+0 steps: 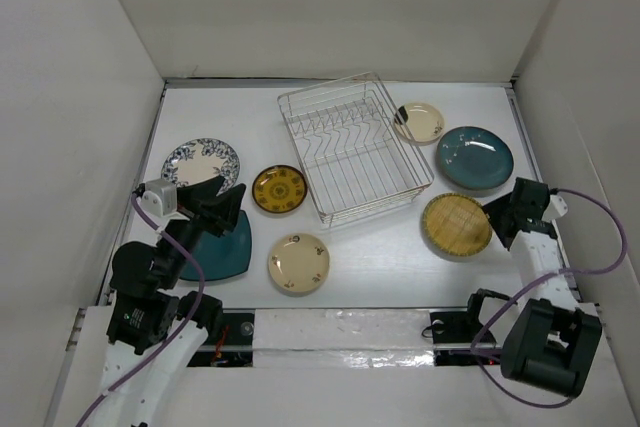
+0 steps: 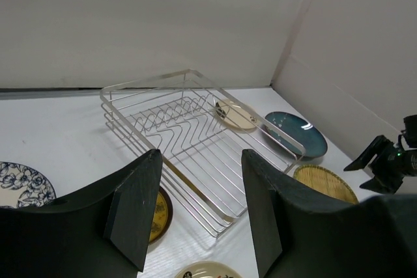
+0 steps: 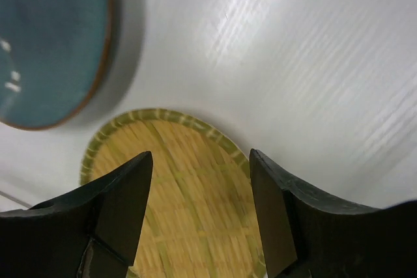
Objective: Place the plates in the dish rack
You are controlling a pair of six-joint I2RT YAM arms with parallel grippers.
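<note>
Right wrist view: right claw (image 3: pixel 201 161) is hanging with jaws apart over the rim of the tan plate (image 3: pixel 195 226), gripping nothing. Cannot tell whether the fingertips are touching it. Tan plate is lying flat on the surface (image 1: pixel 390 257), just right of the rack (image 1: pixel 301 159), with the round teal plate (image 1: pixel 474 157) close behind it. Rack is standing empty, and all seven plates are lying outside it.

Left claw (image 1: pixel 222 202) is also standing open and empty, hovering over the dark teal plate (image 1: pixel 225 247).

Risks, as judged:
- The flat plate is offering only a low rim. If a finger is failing to get under it, the closing jaws are likely skating over the top and shoving the plate toward the teal one or the rack wires.
- An edge-only grip is leaving the plate free to pivot and slip during the lift.
- Too little tilt at the rack is landing the plate across the prongs rather than between them.
- Both arms heading for the rack together are risking a collision.
</note>
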